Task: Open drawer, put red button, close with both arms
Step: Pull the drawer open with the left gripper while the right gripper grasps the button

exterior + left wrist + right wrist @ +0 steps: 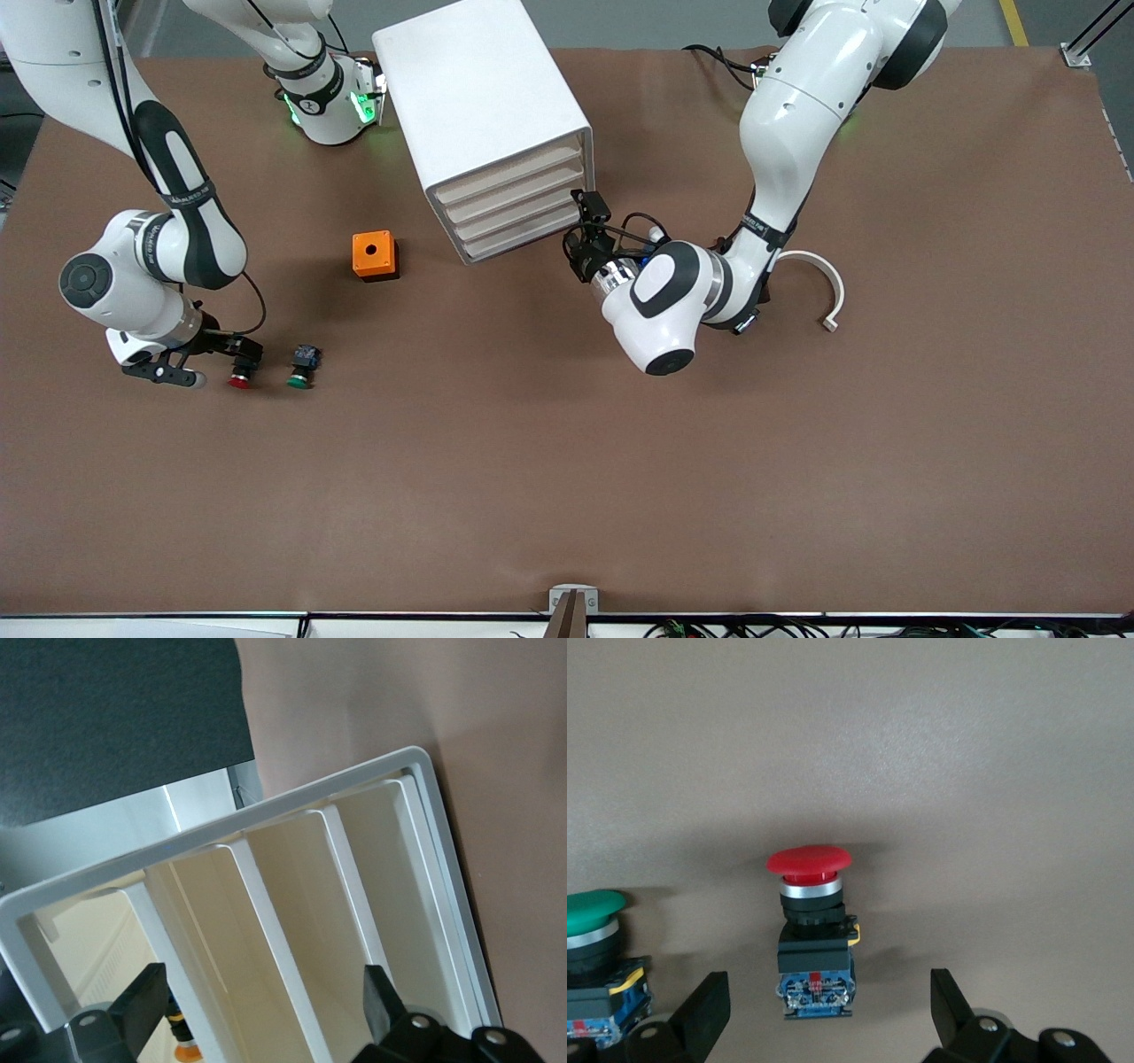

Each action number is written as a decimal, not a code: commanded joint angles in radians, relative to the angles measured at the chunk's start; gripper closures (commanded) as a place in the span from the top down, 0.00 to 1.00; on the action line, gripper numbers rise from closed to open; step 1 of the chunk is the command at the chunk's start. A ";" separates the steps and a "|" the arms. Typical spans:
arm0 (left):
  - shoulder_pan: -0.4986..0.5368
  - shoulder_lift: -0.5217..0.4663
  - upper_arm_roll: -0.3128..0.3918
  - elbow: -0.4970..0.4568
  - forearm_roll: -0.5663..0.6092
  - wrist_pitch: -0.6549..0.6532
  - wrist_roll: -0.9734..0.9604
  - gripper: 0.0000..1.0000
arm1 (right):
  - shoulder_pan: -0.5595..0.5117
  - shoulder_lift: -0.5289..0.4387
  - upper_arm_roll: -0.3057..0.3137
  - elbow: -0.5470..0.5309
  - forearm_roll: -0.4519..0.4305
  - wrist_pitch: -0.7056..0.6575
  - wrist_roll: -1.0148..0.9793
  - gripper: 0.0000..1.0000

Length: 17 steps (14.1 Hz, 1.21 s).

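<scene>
The red button (238, 382) lies on its side on the brown table, toward the right arm's end; in the right wrist view (808, 930) its red cap points away from the fingers. My right gripper (241, 358) (824, 1010) is open, low over the button, with a finger on each side of its bluish back and apart from it. The white cabinet's drawers (512, 211) all look shut. My left gripper (582, 237) (261, 1010) is open, right in front of the drawer fronts (292, 904) at the cabinet's corner, holding nothing.
A green-capped button (299, 379) (592, 948) lies just beside the red one. An orange box (374, 255) with a round hole stands near the white cabinet (478, 97). A white curved piece (824, 283) lies by the left arm.
</scene>
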 commanded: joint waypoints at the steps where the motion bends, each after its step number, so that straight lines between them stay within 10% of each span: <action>1: -0.017 0.043 -0.004 0.025 -0.025 -0.018 -0.040 0.74 | -0.001 0.014 0.011 0.001 0.045 0.010 0.014 1.00; 11: -0.116 0.063 -0.007 -0.027 -0.069 -0.025 -0.055 0.55 | 0.004 0.057 0.011 0.030 0.048 -0.002 0.024 0.98; 17: -0.162 0.066 -0.010 -0.027 -0.066 -0.026 -0.054 0.24 | -0.002 0.082 0.011 0.053 0.047 -0.004 0.021 0.84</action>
